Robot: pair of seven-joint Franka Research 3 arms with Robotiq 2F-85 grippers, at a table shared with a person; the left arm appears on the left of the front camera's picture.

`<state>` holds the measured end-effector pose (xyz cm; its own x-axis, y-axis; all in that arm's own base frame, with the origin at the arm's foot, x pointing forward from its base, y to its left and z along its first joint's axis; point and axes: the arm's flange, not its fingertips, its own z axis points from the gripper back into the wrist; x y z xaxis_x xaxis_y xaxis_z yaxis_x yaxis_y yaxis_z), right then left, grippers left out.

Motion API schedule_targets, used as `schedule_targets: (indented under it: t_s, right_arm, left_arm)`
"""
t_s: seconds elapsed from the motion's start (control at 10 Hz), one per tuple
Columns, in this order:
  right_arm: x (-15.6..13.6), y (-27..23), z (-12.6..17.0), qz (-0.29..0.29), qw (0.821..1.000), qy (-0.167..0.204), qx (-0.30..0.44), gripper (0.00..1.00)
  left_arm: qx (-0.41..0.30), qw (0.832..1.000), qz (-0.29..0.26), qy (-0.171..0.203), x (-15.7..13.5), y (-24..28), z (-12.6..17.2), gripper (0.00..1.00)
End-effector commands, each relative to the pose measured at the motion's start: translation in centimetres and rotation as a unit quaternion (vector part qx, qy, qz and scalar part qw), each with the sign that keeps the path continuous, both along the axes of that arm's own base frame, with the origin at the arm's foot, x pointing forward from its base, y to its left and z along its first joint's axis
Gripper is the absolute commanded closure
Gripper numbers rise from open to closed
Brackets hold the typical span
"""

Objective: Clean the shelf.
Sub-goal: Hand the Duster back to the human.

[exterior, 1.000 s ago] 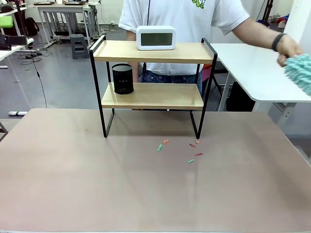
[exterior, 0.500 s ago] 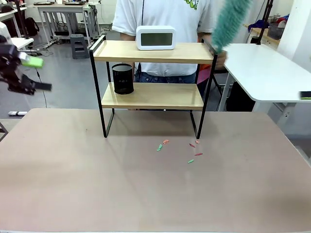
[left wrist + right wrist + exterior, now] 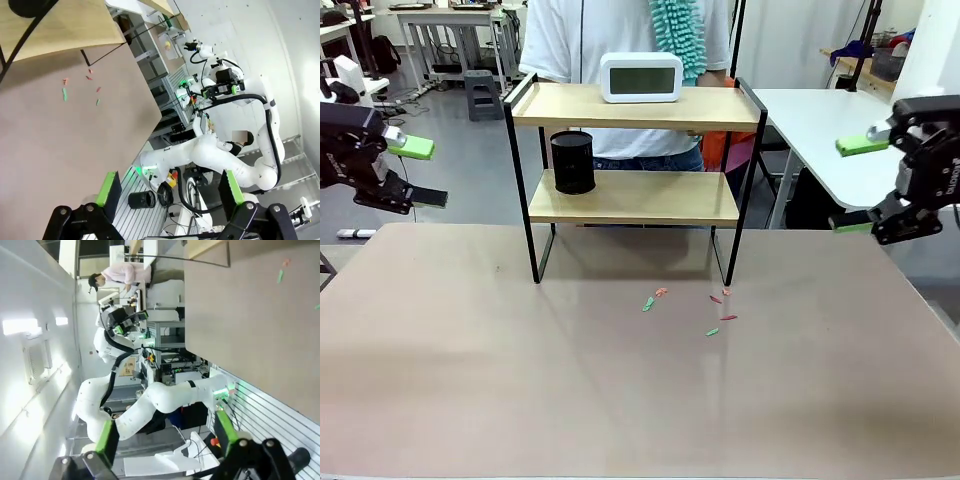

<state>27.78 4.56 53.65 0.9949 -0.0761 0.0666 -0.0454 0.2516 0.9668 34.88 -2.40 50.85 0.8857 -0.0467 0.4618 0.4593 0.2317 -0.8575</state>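
The shelf [image 3: 633, 175] stands at the table's [image 3: 620, 380] far side, a clock [image 3: 640, 77] on top, a black cup [image 3: 573, 162] below. Both grippers, left [image 3: 417, 172] and right [image 3: 855, 185], hover at the edges, fingers wide apart, empty. A teal duster [image 3: 677, 35] hangs behind, top cut off.

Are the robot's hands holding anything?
No. The left gripper and right gripper both hang open and empty, out at the sides of the shelf.
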Motion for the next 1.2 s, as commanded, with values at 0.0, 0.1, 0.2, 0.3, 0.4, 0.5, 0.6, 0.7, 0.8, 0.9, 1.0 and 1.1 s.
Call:
schedule_targets:
  t_s: [0.0, 0.1, 0.2, 0.3, 0.4, 0.5, 0.6, 0.7, 0.8, 0.9, 1.0, 1.1]
  right_arm:
    - [-0.66, -1.53, 0.84, -0.01, 1.0, -0.014, 0.014, 0.0]
    - [-0.66, -1.53, 0.84, -0.01, 1.0, -0.014, 0.014, 0.0]
    - [-0.66, -1.53, 0.84, -0.01, 1.0, -0.014, 0.014, 0.0]
    - [-0.66, -1.53, 0.84, -0.01, 1.0, -0.014, 0.014, 0.0]
    - [-0.66, -1.53, 0.84, -0.01, 1.0, -0.014, 0.014, 0.0]
    - [-0.66, -1.53, 0.84, -0.01, 1.0, -0.014, 0.014, 0.0]
    - [-0.66, -1.53, 0.84, -0.01, 1.0, -0.014, 0.014, 0.0]
    - [-0.66, -1.53, 0.84, -0.01, 1.0, -0.014, 0.014, 0.0]
    - [-0.66, -1.53, 0.84, -0.01, 1.0, -0.014, 0.014, 0.0]
    - [-0.66, -1.53, 0.84, -0.01, 1.0, -0.014, 0.014, 0.0]
    - [-0.66, -1.53, 0.84, -0.01, 1.0, -0.014, 0.014, 0.0]
    - [-0.66, -1.53, 0.84, -0.01, 1.0, -0.014, 0.014, 0.0]
  left_arm:
    - [0.0, 1.0, 0.001, -0.006, 0.32, 0.57, -0.01, 0.0]
    - [0.0, 1.0, 0.001, -0.006, 0.32, 0.57, -0.01, 0.0]
    - [0.0, 1.0, 0.001, -0.006, 0.32, 0.57, -0.01, 0.0]
    - [0.0, 1.0, 0.001, -0.006, 0.32, 0.57, -0.01, 0.0]
    - [0.0, 1.0, 0.001, -0.006, 0.32, 0.57, -0.01, 0.0]
    - [0.0, 1.0, 0.001, -0.006, 0.32, 0.57, -0.01, 0.0]
    - [0.0, 1.0, 0.001, -0.006, 0.32, 0.57, -0.01, 0.0]
    - [0.0, 1.0, 0.001, -0.006, 0.32, 0.57, -0.01, 0.0]
    - [0.0, 1.0, 0.001, -0.006, 0.32, 0.57, -0.01, 0.0]
    - [0.0, 1.0, 0.001, -0.006, 0.32, 0.57, -0.01, 0.0]
    - [0.0, 1.0, 0.001, -0.006, 0.32, 0.57, -0.01, 0.0]
    - [0.0, 1.0, 0.001, -0.006, 0.32, 0.57, -0.01, 0.0]
